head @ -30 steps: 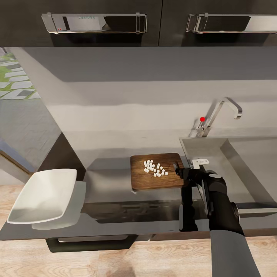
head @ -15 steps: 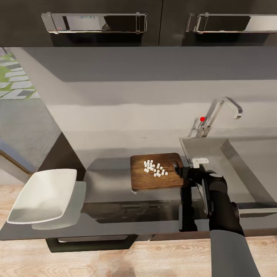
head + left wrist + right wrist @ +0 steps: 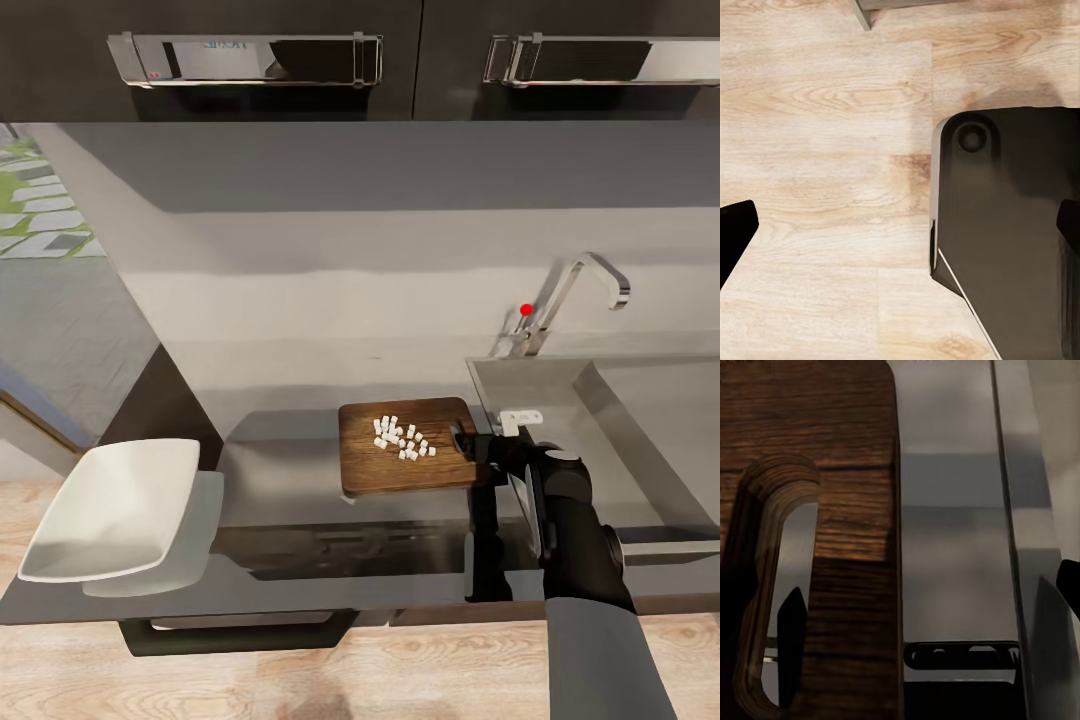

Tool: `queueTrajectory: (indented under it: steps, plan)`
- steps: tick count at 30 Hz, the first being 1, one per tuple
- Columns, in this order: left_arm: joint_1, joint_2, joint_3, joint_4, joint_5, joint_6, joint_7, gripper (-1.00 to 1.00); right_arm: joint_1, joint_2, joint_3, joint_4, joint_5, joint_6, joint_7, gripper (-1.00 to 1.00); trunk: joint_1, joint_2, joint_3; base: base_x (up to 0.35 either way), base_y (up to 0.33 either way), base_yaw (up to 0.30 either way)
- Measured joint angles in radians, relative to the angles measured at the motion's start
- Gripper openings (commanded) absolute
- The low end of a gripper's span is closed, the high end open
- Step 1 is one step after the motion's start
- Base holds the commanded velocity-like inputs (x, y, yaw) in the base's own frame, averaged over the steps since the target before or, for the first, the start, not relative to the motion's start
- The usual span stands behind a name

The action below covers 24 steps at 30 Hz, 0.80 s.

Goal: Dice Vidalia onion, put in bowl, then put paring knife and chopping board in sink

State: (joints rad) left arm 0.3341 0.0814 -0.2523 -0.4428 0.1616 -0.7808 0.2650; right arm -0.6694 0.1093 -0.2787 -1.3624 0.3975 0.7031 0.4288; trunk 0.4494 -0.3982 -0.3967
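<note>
The dark wooden chopping board (image 3: 375, 470) lies on the grey countertop (image 3: 280, 480), just left of the steel sink (image 3: 640, 420). The onion (image 3: 402, 438) shows as a heap of small pale dice on the board. My right gripper (image 3: 463, 440) is at the board's slot-handle end. In the right wrist view the right gripper (image 3: 930, 598) is open, one fingertip (image 3: 791, 619) in the slot (image 3: 780, 585), the other past the board's edge. The white bowl (image 3: 115, 505) sits at the counter's left end. The left gripper (image 3: 900, 229) hangs open over the wooden floor. The paring knife is out of view.
The chrome faucet (image 3: 575, 285) with a red dot rises behind the sink. Dark wall cabinets with steel handles (image 3: 245, 55) hang overhead. The robot's dark base (image 3: 1012, 240) sits under the left gripper. Bare counter lies between bowl and board.
My right gripper has crept slightly farther toward the board's handle end. The board, the onion dice and the bowl have not moved.
</note>
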Motion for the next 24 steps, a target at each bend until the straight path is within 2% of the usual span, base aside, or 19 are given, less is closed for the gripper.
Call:
queueTrajectory:
  steps: [24]
  plan:
    - [0.0,0.0,0.0,0.0,0.0,0.001,0.0,1.0,0.0,0.002,0.001,0.024,-0.002,-0.006,0.001,1.0,0.0,0.0,0.009,0.0,0.0,0.0]
